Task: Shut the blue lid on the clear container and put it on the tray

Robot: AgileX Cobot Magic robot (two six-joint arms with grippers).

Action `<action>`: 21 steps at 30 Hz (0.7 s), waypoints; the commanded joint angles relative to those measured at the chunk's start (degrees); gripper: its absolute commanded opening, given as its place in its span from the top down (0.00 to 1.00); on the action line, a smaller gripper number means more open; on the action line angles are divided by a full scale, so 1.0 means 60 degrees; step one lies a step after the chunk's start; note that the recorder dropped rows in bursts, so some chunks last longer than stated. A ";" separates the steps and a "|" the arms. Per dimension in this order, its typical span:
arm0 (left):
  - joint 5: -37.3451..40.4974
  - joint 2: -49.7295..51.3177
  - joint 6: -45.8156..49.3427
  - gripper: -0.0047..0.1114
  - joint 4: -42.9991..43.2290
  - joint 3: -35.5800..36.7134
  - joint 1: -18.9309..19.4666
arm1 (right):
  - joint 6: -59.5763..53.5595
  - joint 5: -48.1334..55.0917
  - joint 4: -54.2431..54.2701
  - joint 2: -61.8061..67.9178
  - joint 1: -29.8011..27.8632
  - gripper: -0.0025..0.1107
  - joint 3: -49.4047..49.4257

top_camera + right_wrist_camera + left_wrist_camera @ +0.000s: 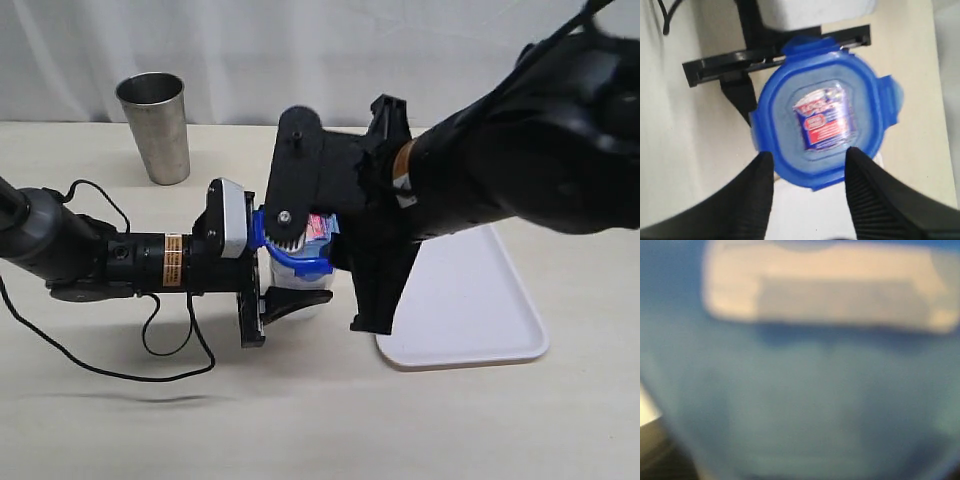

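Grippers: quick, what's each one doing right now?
Left gripper: closed on the clear container.
Right gripper: open, fingers above the blue lid, holding nothing.

Exterior: high, looking down, mid-distance.
Left wrist: too near, blurred.
Right wrist: slanting down on the blue lid [822, 117] (exterior shares it).

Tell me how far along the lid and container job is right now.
Done: the blue lid sits on the clear container. In hand: the left tool clamps the container from the side, and the right tool is open above the lid. Still to do: at least two tabs look flared out, likely unlatched, and the container is held up beside the tray, not on it.
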 commanded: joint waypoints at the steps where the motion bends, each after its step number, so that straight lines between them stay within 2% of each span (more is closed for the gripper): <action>1: 0.0180 -0.0009 0.1316 0.96 0.0307 0.0009 -0.0055 | 0.0059 0.0181 0.1106 -0.0574 -0.0079 0.59 -0.0370; 8: 0.0180 -0.0009 0.1558 0.96 0.0904 0.0009 -0.0055 | -0.0600 0.2095 0.2373 0.0407 -0.0214 0.59 -0.1911; 13: 0.0180 -0.0009 0.2047 0.96 0.1527 0.0009 -0.0055 | -0.1795 0.3474 0.4292 0.1455 -0.1080 0.59 -0.2720; 21: 0.0102 -0.0009 0.2047 0.96 0.1329 0.0009 -0.0055 | -0.2081 0.3544 0.4529 0.1722 -0.1522 0.59 -0.2761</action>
